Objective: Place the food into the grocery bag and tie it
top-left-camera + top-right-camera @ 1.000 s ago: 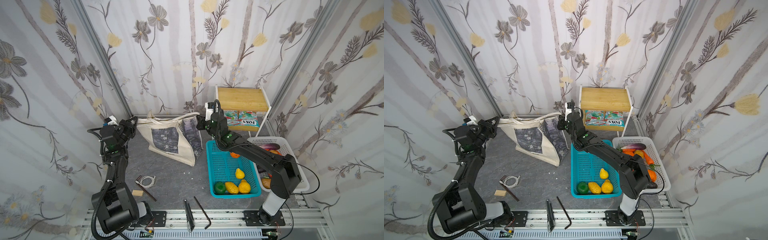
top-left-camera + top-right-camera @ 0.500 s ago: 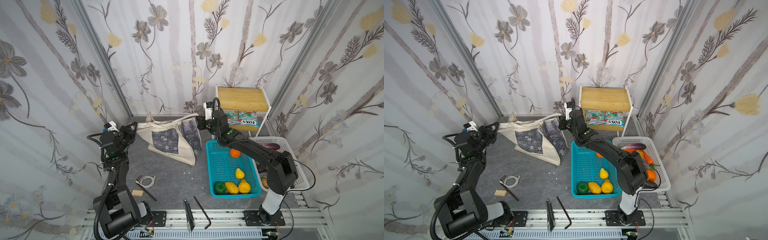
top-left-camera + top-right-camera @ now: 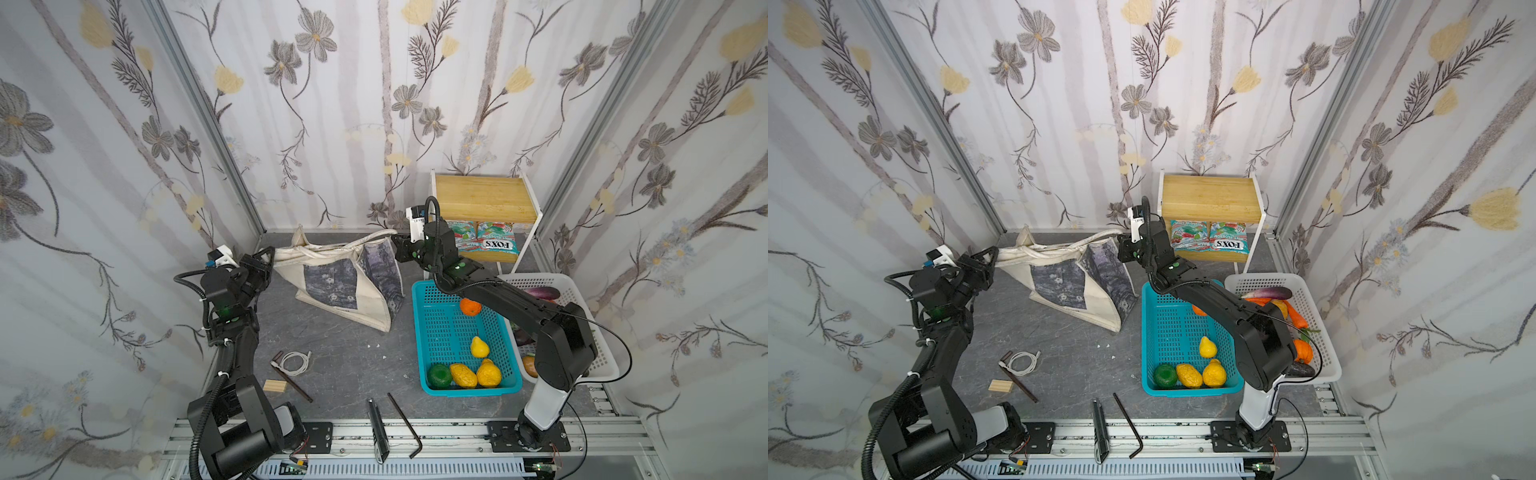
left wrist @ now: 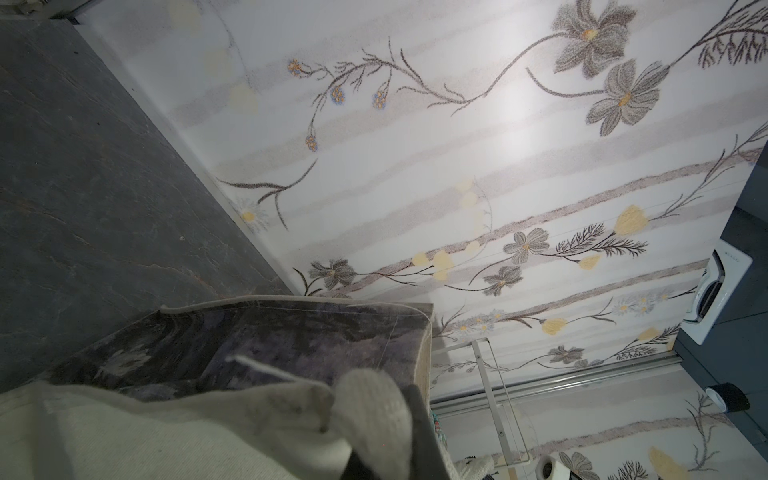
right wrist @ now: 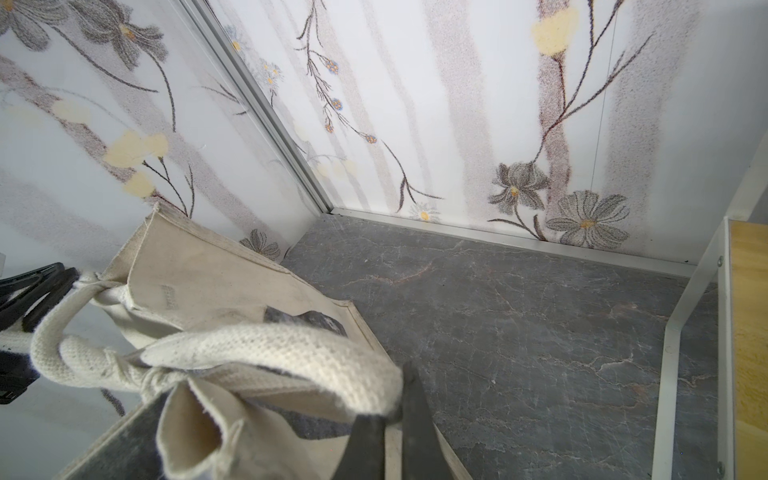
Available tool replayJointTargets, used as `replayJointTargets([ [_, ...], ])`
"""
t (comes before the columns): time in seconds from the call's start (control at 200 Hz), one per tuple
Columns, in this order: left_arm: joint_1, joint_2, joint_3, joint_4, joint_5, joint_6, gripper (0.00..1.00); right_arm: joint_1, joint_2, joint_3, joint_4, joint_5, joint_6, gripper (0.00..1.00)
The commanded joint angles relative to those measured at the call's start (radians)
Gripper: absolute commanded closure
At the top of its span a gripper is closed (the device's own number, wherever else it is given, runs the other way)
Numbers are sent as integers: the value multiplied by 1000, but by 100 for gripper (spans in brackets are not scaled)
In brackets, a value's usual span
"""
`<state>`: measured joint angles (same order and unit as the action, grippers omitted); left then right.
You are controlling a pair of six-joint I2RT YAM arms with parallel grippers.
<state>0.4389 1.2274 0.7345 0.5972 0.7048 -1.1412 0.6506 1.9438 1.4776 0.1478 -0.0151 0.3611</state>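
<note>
The grocery bag (image 3: pixel 332 282) (image 3: pixel 1059 282), cream canvas with dark printed panels, leans on the grey floor at the back middle. Its cream handles stretch between my two grippers in both top views. My left gripper (image 3: pixel 266 254) (image 4: pixel 386 432) is shut on a handle (image 4: pixel 370 411) at the bag's left end. My right gripper (image 3: pixel 397 245) (image 5: pixel 390 411) is shut on the other handle (image 5: pixel 270 349) at the bag's right top corner. The handles cross in a twist (image 5: pixel 158 374) over the bag's mouth. The food is in view.
A teal basket (image 3: pixel 419 332) right of the bag holds an orange, a pear and lumpy fruits. Behind my right arm stands a white basket (image 3: pixel 582 286) of vegetables. A wooden shelf (image 3: pixel 482 199) holds FOX'S packets (image 3: pixel 494 243). A cable (image 3: pixel 295 359), a wood block (image 3: pixel 275 385) and a hex key (image 3: pixel 405 424) lie in front.
My left gripper has come a little lower and forward with its handle. The bag's top has stretched flatter between the two grippers. Both grips hold.
</note>
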Motion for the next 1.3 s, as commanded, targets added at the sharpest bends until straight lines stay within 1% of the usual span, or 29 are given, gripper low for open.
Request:
replayJointTargets([
  [0.0,-12,-10,-9,-1,-220,12,100,-22,-4,10,-1,351,-28,100],
  [0.115,-92,-22,-19,-1,-282,18,100,-10,35,107,-52,345,-61,100],
  [0.25,-161,-22,-9,0,-318,14,100,-3,77,188,-80,353,-84,100],
  [0.475,-211,-41,-28,0,-329,15,100,0,131,278,-135,356,-112,100],
  [0.555,-224,-52,-43,0,-337,5,93,0,134,310,-149,334,-116,100],
  [0.635,-226,-57,-47,0,-337,10,89,9,118,299,-147,323,-119,93],
  [0.675,-226,-58,-44,0,-334,18,85,13,104,281,-136,308,-136,86],
  [0.7,-226,-59,-42,0,-332,22,79,19,93,267,-126,297,-147,79],
  [0.744,-226,-62,-38,-1,-329,27,63,30,69,237,-109,284,-170,63],
  [0.799,-226,-66,-34,0,-324,33,53,43,35,199,-85,285,-189,47],
  [0.839,-226,-71,-31,-1,-321,35,47,51,9,173,-69,287,-200,41],
  [0.879,-226,-76,-29,-2,-319,35,33,57,-16,149,-54,288,-206,37],
  [0.894,-226,-79,-30,-2,-318,35,24,60,-26,141,-50,288,-207,36],
  [0.919,-225,-84,-30,-2,-317,35,12,62,-42,128,-43,286,-208,35],
  [0.929,-225,-86,-31,-2,-316,36,5,63,-49,123,-40,286,-208,35],
  [0.944,-224,-91,-33,-2,-313,37,1,65,-57,116,-38,284,-207,35],
  [1.019,-223,-119,-45,-8,-304,40,0,74,-105,83,-26,272,-208,34],
  [1.064,-223,-138,-40,-50,-311,55,0,81,-136,59,-14,267,-211,32],
  [1.084,-222,-144,-29,-86,-315,69,0,83,-152,46,-4,264,-211,23],
  [1.114,-221,-151,-8,-141,-323,101,0,84,-173,24,13,261,-211,20],
  [1.134,-221,-156,6,-186,-328,125,0,85,-189,10,23,260,-210,9],
  [1.159,-221,-161,22,-231,-333,153,0,84,-208,-8,33,257,-205,4],
  [1.244,-221,-188,64,-370,-338,248,0,85,-270,-61,45,254,-191,2],
  [1.259,-221,-197,67,-395,-339,265,0,86,-284,-71,44,254,-189,1],
  [1.294,-220,-220,63,-433,-336,301,0,86,-316,-97,41,259,-185,1],
])
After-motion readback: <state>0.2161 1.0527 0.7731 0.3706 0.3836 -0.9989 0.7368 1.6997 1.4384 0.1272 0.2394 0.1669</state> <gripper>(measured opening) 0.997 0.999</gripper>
